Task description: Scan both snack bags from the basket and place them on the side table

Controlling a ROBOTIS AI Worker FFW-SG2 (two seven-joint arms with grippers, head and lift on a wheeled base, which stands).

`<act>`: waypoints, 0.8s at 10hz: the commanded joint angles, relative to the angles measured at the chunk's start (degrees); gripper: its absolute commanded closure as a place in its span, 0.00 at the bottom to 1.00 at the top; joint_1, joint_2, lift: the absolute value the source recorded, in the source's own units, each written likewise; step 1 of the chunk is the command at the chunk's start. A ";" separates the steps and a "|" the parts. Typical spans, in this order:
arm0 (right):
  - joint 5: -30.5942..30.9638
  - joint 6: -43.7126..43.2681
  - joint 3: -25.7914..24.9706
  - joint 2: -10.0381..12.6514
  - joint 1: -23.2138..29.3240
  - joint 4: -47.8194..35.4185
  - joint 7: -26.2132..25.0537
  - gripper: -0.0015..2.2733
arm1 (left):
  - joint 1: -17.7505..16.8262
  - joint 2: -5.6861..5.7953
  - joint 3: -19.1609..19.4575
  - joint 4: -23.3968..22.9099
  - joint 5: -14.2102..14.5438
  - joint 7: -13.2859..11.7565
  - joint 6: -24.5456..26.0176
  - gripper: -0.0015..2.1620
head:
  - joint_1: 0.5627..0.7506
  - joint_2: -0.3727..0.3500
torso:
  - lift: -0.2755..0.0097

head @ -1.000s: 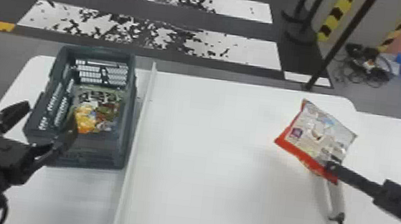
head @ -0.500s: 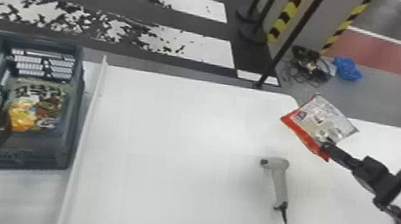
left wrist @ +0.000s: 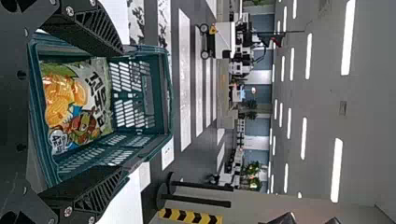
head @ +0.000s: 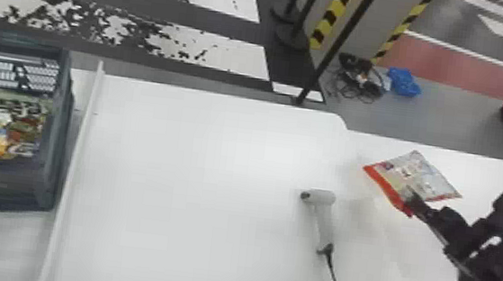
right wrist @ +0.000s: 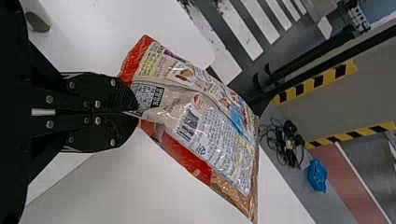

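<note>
The red-edged snack bag (right wrist: 201,121) looks like glossy, crinkled plastic film, the basket (left wrist: 169,93) hard plastic (fairly matt, too). The table (head: 196,181) has a smooth surface.

A hand could pass between the basket (head: 59,138) and scanner (head: 322,218), but the white ridge (head: 78,149) crosses that way.

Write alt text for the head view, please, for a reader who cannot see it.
The robot's right black pincer grips a red-edged silvery plastic snack bag above a white side table. On the adjoining white table lies a grey handheld scanner; at left, a dark plastic basket holds a yellow-and-green snack bag.
</note>
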 commanded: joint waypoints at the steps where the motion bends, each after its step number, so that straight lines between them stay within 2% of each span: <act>1: 0.11 -0.55 0.05 -0.22 0.05 3.10 -3.57 0.99 | -0.11 0.04 -0.08 0.07 0.00 0.00 0.00 0.07 | 0.70 0.03 | 0.70; 3: 0.02 -3.54 0.31 -0.57 0.05 6.88 -7.00 0.99 | -0.20 0.39 -0.08 0.07 0.18 0.00 0.00 0.07 | 0.70 0.03 | 0.70; 4: 0.11 -6.70 0.66 -0.92 0.05 8.90 -7.62 0.89 | -0.11 0.48 0.01 0.07 0.35 0.00 0.00 0.07 | 0.70 0.03 | 0.70; 6: -0.07 -9.86 0.58 -0.75 0.05 9.86 -8.41 0.00 | -0.02 0.75 0.27 -0.19 0.79 0.00 -0.17 0.07 | 0.70 0.03 | 0.70; 8: -1.03 -10.39 -0.13 -0.22 0.93 8.46 -9.20 0.01 | -0.02 0.75 0.27 -0.45 0.97 0.00 -0.17 0.07 | 0.70 0.03 | 0.70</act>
